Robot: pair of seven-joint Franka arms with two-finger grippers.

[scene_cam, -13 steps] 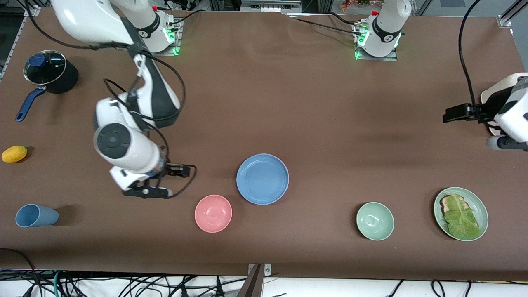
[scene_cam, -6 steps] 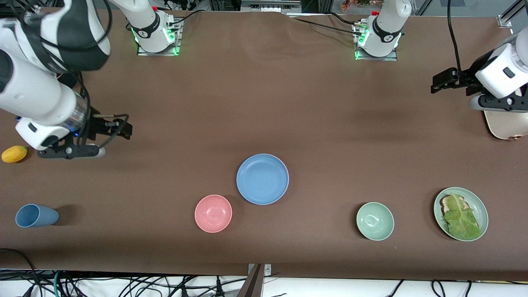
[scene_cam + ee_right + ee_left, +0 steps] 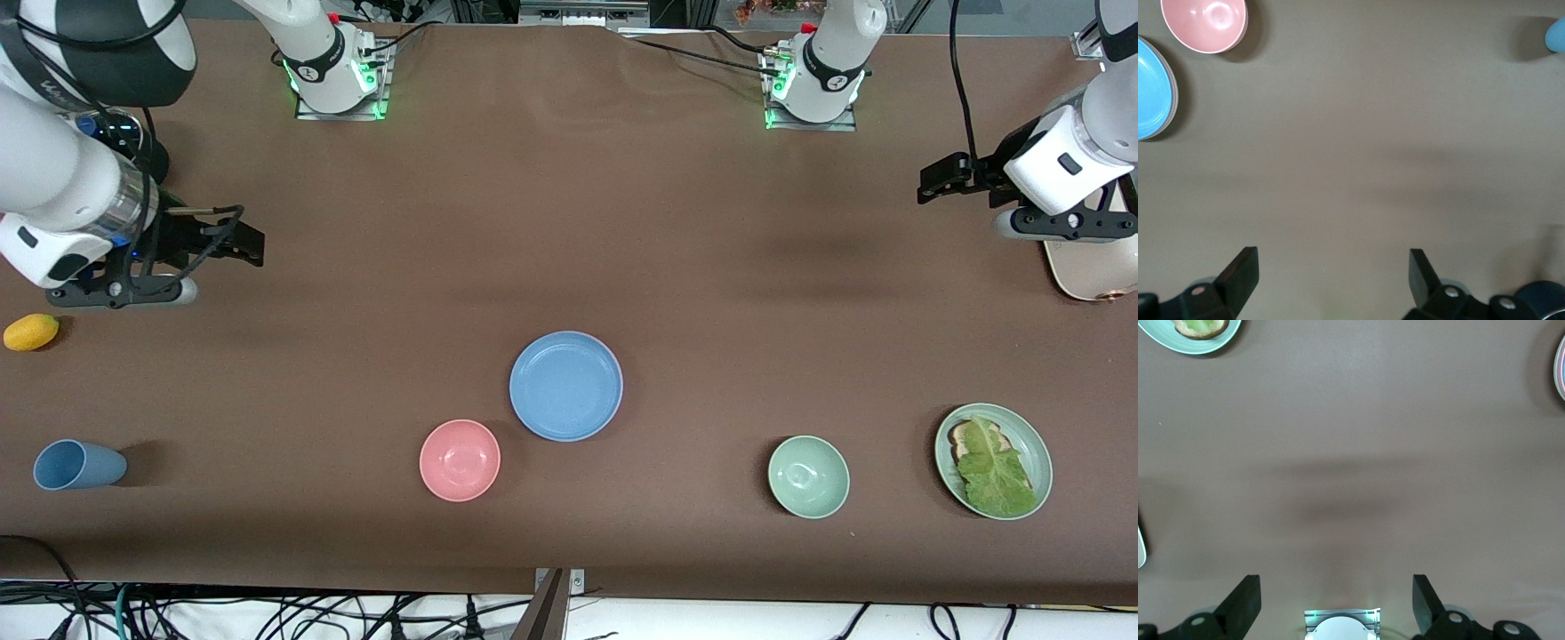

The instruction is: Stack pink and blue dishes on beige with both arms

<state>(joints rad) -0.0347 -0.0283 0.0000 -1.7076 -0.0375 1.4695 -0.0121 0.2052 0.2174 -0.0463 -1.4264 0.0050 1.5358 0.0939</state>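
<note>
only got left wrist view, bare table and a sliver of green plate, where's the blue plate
observer: blue plate sits mid-table, beside the pink bowl.
operator: anything under it
observer: right wrist view shows a paler rim beneath its edge; which plate, cannot tell.
operator: right gripper busy
observer: no, right gripper open, empty, over bare table at the right arm's end; left gripper open over the left arm's end.
</note>
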